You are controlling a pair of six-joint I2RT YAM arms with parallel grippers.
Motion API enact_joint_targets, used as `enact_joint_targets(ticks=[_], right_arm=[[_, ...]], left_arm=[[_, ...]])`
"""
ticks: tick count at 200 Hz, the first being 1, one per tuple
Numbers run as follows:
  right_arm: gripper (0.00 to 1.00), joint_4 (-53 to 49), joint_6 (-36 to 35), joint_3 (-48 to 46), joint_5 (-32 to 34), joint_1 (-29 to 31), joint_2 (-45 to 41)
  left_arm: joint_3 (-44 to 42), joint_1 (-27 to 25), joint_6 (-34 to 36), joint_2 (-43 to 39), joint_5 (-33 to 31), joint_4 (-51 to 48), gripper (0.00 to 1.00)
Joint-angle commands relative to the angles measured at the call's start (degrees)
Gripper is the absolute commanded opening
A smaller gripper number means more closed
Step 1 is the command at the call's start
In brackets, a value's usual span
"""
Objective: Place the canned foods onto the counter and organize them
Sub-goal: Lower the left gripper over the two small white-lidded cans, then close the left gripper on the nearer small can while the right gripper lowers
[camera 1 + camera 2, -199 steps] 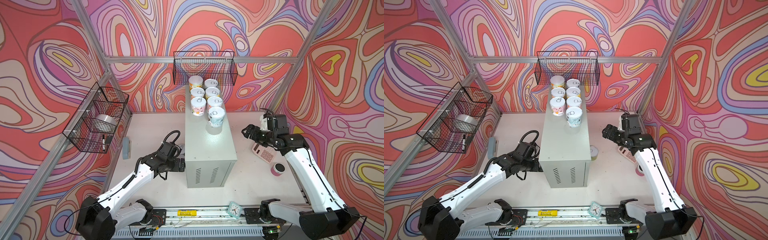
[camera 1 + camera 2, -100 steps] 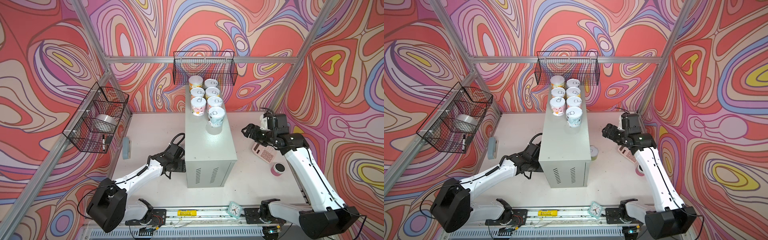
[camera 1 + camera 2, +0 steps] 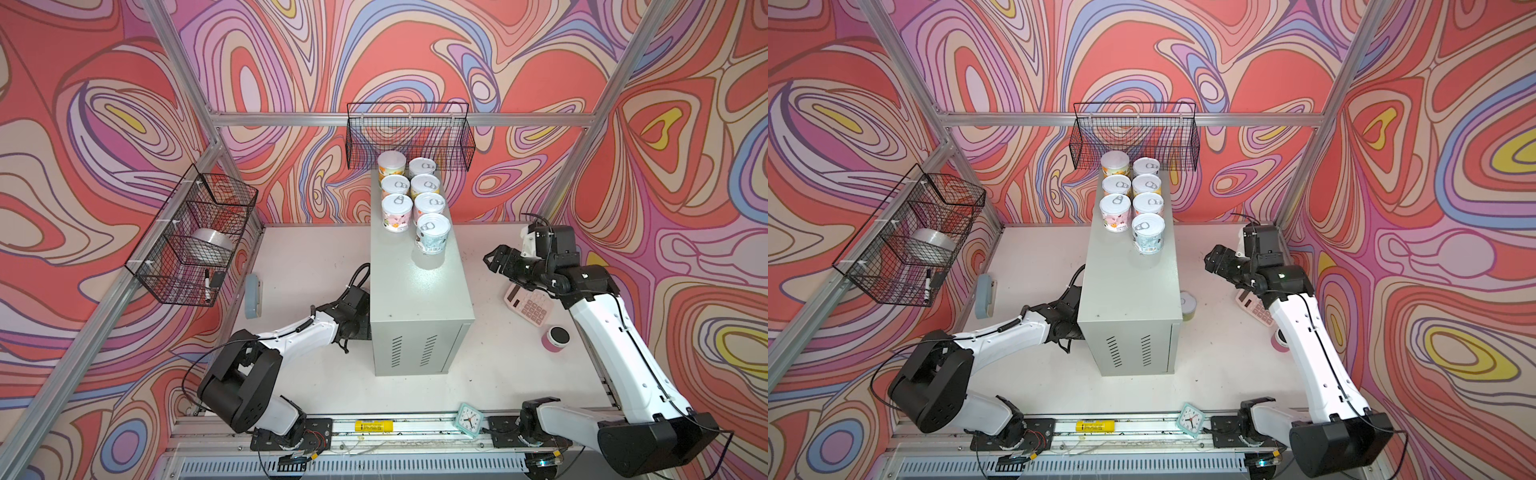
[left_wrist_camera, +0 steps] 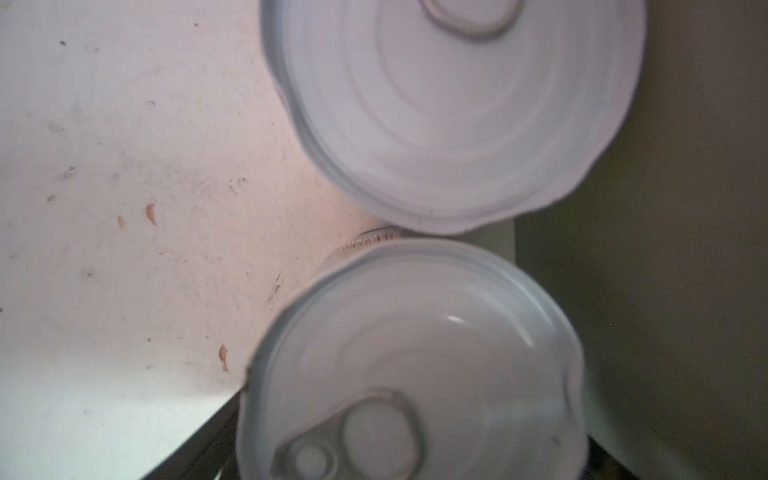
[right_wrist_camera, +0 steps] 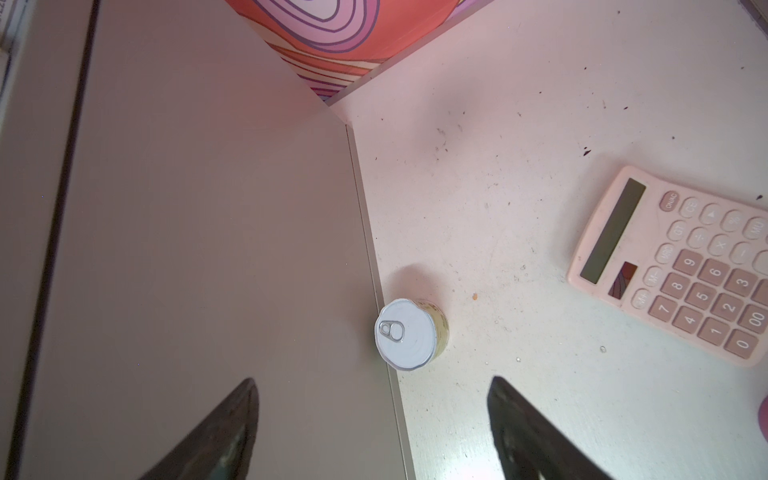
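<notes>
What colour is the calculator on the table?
Calculator: pale pink, darker pink number keys. Best in the right wrist view.

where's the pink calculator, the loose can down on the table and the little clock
pink calculator [image 5: 702,291]: right wrist view, on its keypad.
loose can [image 5: 405,334]: right wrist view, middle of its pull-tab lid.
little clock [image 3: 469,418]: in a top view, on its white dial.

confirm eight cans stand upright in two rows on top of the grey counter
Not eight: seven cans stand upright in two rows on top of the grey counter, three in one row and four in the other. Both top views show it.
</notes>
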Motion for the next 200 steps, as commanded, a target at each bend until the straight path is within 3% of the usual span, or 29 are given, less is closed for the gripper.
enact_joint_targets(ticks=[1,63,120,167,200], right_arm=[[0.88,1.0,0.4,0.9,0.0,-0.3,-0.2],[0.88,1.4,0.1,0.7,-0.9,-0.3,0.6],[0.87,1.0,0.0,0.2,-1.4,-0.2,0.3],[0.86,-1.6,-0.5,-1.9,-2.2,0.2,-1.1],[0.86,-1.0,1.0,-5.6,-1.2,5.1,-2.3]], left_arm=[[2.7,-0.8,-1.4,1.7,-2.0,3.7,0.87],[1.6,-0.8,-1.3,2.9,-4.7,9.1,0.83],[0.4,-0.8,-2.2,4.1,-5.6,8.2,0.72],[-1.0,-0.8,-1.8,2.6,-4.1,6.4,0.81],[-2.7,-0.8,-1.5,0.7,-4.2,6.4,0.84]])
